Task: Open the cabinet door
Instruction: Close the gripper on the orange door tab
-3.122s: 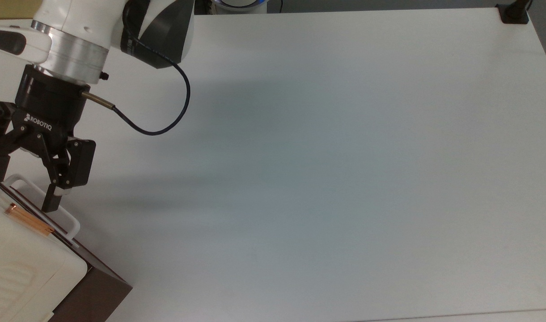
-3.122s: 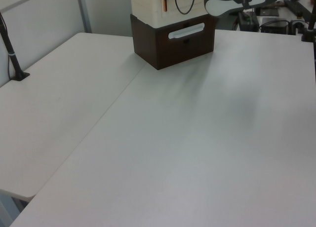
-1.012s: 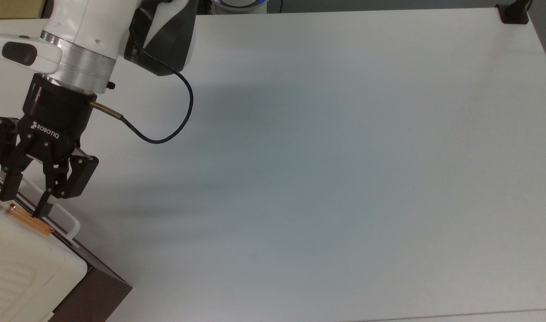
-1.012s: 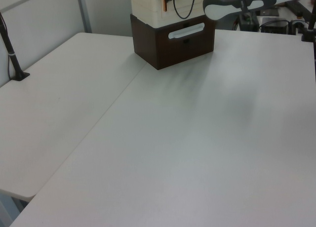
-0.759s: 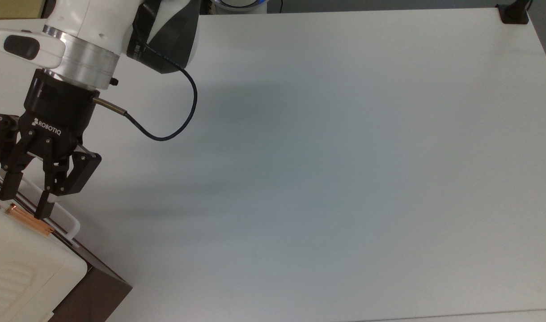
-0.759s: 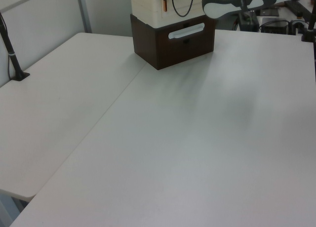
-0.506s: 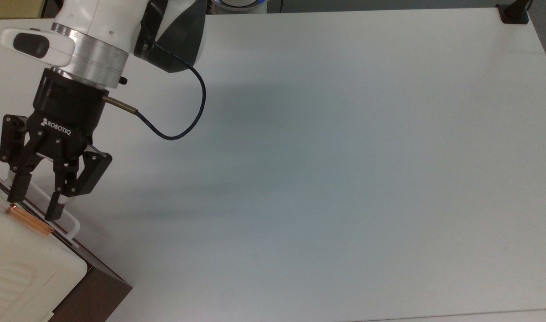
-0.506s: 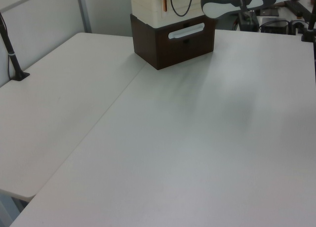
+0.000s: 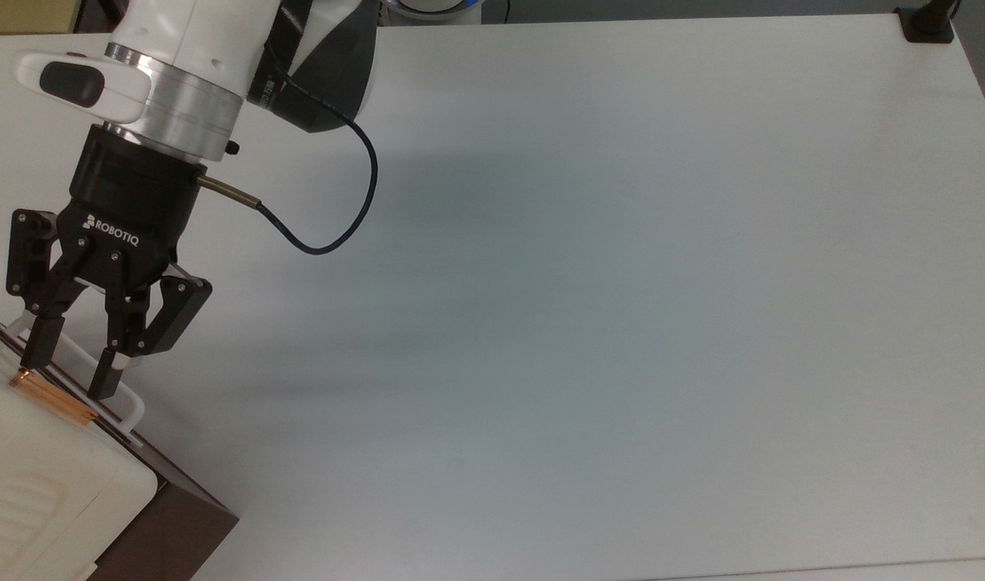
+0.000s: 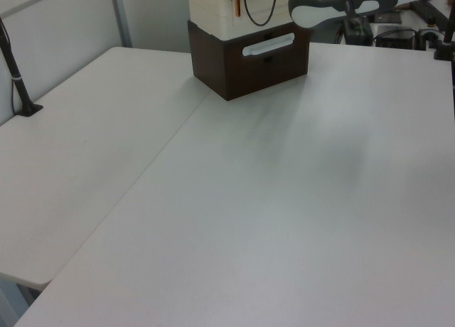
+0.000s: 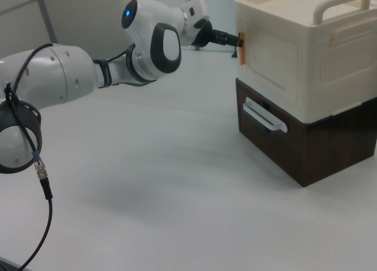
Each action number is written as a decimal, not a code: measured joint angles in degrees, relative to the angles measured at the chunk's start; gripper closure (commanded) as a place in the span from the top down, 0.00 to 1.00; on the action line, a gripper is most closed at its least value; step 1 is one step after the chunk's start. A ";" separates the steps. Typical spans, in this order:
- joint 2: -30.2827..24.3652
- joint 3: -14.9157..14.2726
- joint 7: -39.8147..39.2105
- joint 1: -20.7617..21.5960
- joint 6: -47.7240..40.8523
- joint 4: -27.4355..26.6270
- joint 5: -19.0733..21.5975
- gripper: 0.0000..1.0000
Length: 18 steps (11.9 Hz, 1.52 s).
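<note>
The cabinet [image 11: 306, 41] is a cream-white box with a ribbed side, standing on a dark brown base with a white bar handle [image 11: 265, 116]. Its cabinet door [image 11: 268, 54] lies flat against the box and carries a copper-coloured strip [image 11: 242, 49] on its edge. My gripper [image 11: 237, 40] reaches in level, its tips right at that strip. In the top view the gripper [image 9: 68, 369] is open, its two fingers [image 9: 105, 378] spread just in front of the copper strip [image 9: 52, 397], above the bar handle [image 9: 129, 410]. In the left view the cabinet [image 10: 213, 11] stands at the far end.
The white table [image 9: 621, 282] stretches wide to the top view's right of the cabinet. A black cable [image 9: 339, 218] loops off my wrist. A black post [image 10: 18, 85] is clamped at the left view's left edge, another mount [image 9: 928, 24] at the top view's far corner.
Since three seconds ago my gripper has drifted toward the top view's right and closer to the copper strip, and its fingers have narrowed somewhat. The cabinet door has not moved.
</note>
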 measured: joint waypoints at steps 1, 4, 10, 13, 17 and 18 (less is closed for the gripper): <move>0.00 0.00 0.05 -0.01 0.00 0.06 -0.89 0.53; 0.01 -0.26 0.08 -0.10 0.00 0.10 -2.58 0.52; 0.10 -1.31 0.08 -0.83 0.00 0.10 -2.61 0.33; 0.11 -1.14 0.08 -0.50 0.02 0.13 -2.62 0.14; 0.17 -1.05 0.08 -0.14 0.04 0.15 -2.68 0.00; 0.17 -1.05 0.08 -0.09 0.04 0.15 -2.68 0.00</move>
